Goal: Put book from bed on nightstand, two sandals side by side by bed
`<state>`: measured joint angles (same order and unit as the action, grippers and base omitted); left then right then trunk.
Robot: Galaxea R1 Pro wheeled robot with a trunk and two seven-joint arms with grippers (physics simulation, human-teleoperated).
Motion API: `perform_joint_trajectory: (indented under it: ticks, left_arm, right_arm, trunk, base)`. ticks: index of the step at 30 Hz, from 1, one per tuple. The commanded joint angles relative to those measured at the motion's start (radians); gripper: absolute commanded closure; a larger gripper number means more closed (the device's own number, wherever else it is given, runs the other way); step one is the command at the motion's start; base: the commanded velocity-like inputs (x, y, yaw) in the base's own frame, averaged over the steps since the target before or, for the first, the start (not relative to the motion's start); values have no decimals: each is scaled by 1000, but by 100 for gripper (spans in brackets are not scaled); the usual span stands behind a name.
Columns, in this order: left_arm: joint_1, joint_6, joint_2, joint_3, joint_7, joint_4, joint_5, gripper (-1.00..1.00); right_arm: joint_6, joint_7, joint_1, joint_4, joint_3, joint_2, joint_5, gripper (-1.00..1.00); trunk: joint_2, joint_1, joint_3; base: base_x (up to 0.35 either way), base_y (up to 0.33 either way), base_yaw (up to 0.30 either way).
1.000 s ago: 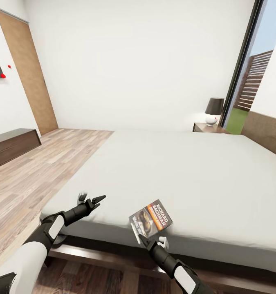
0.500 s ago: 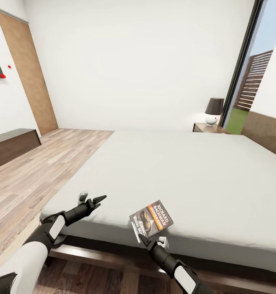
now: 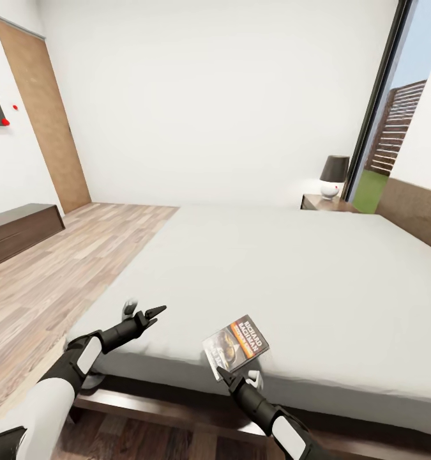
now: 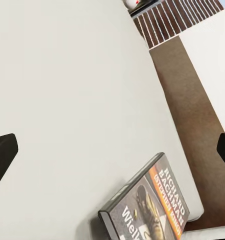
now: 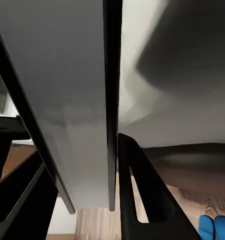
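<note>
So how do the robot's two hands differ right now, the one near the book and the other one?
The right gripper is clamped on the near corner of the book at the bed's near side edge; the left gripper holds nothing. The right one's fingers are pinched on the book, while the left one's are spread apart. The right one points up at the book's edge; the left one hovers over bare mattress beside it. Both are slim, black and pointed.

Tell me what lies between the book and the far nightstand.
The book is at the bed's near edge by the right gripper. The nightstand stands beyond the far edge, holding a lamp. Between them lies the mattress, nothing visible on that stretch.
</note>
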<state>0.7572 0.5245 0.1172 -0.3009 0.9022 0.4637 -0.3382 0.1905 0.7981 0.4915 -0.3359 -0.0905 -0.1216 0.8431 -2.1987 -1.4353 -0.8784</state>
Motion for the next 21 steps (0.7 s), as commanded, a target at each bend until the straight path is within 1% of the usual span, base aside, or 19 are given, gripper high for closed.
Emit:
perform_joint_trajectory:
  ticks: [1,21]
  left_arm:
    - [1,8,0,-2,2,0,-4,-100]
    - [1,8,-1,-1,3,0,-4,-100]
  right_arm:
    - [9,1,0,0,-3,0,10,100]
    - [9,1,0,0,-5,-1,10,100]
  trunk:
    - [7,4,2]
    - [147,81,65]
  base:
    - [0,0,0]
    - [0,0,0]
